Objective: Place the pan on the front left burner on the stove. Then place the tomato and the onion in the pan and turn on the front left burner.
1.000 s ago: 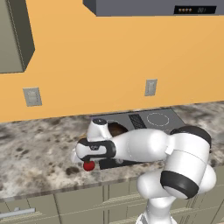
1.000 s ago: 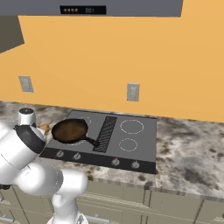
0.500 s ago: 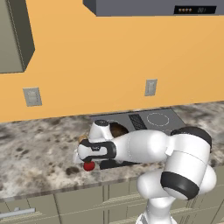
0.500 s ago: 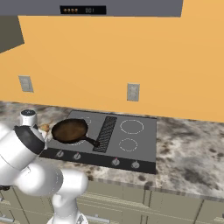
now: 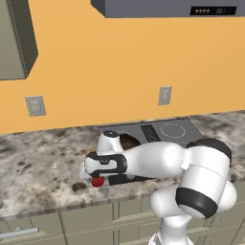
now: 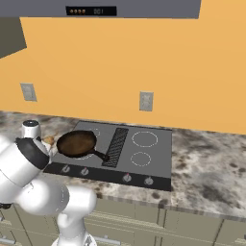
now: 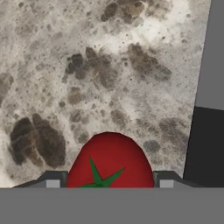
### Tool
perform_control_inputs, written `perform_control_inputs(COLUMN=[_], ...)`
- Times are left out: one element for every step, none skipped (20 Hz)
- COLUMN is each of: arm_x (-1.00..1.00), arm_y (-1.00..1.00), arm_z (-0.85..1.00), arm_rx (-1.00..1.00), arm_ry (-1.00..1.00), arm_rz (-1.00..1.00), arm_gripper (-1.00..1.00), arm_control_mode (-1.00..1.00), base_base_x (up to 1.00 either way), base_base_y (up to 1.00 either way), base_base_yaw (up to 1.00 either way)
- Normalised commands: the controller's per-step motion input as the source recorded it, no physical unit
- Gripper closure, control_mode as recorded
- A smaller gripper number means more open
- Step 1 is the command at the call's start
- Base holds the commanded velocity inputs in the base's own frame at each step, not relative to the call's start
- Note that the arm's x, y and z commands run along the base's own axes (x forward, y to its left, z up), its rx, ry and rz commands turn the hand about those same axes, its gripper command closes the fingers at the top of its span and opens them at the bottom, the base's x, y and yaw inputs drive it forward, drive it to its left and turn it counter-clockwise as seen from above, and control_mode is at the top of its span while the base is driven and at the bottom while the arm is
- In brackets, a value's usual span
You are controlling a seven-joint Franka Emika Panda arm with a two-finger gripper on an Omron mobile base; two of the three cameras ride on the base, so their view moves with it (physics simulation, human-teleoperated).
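Arm folded low and leftward over the counter (image 5: 43,162), hand pointing straight down. Gripper (image 7: 106,183) straddling the tomato (image 7: 110,161), one tip at each flank; contact not discernible, so cannot tell whether grasped or merely bracketed. Tomato resting on speckled grey-brown stone, just left of the stove (image 6: 144,156). Pan (image 6: 77,143) seated on the front left burner (image 6: 91,154), handle toward the central grille. Orange wall (image 6: 120,72) behind, two outlets mounted, range hood (image 6: 110,8) overhead, beige cabinet fronts (image 6: 192,230) below.
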Motion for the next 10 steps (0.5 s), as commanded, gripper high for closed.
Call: perform_control_inputs(arm_x=[-0.06,-0.04,0.0,0.0,0.0,0.0,0.0,0.0,0.0,0.0], arm_y=[0.0,0.0,0.0,-0.03,-0.05,-0.03,0.0,-0.01,-0.12,-0.17], arm_z=[0.0,0.13,0.17,0.21,0.33,0.4,0.4,0.43,0.35,0.3], arm_rx=[0.0,0.0,0.0,0.0,0.0,0.0,0.0,0.0,0.0,0.0], arm_ry=[0.0,0.0,0.0,0.0,0.0,0.0,-0.02,-0.02,0.0,0.0], arm_rz=[0.0,0.0,0.0,0.0,0.0,0.0,0.0,0.0,0.0,0.0], arm_gripper=[1.0,1.0,1.0,1.0,1.0,1.0,1.0,1.0,1.0,1.0], arm_control_mode=[-1.0,-1.0,-1.0,-1.0,-1.0,-1.0,-1.0,-1.0,-1.0,-1.0], base_base_x=[0.0,0.0,0.0,0.0,0.0,0.0,0.0,0.0,0.0,0.0], base_base_y=[0.0,0.0,0.0,0.0,0.0,0.0,0.0,0.0,0.0,0.0], base_base_yaw=[0.0,0.0,0.0,0.0,0.0,0.0,0.0,0.0,0.0,0.0])
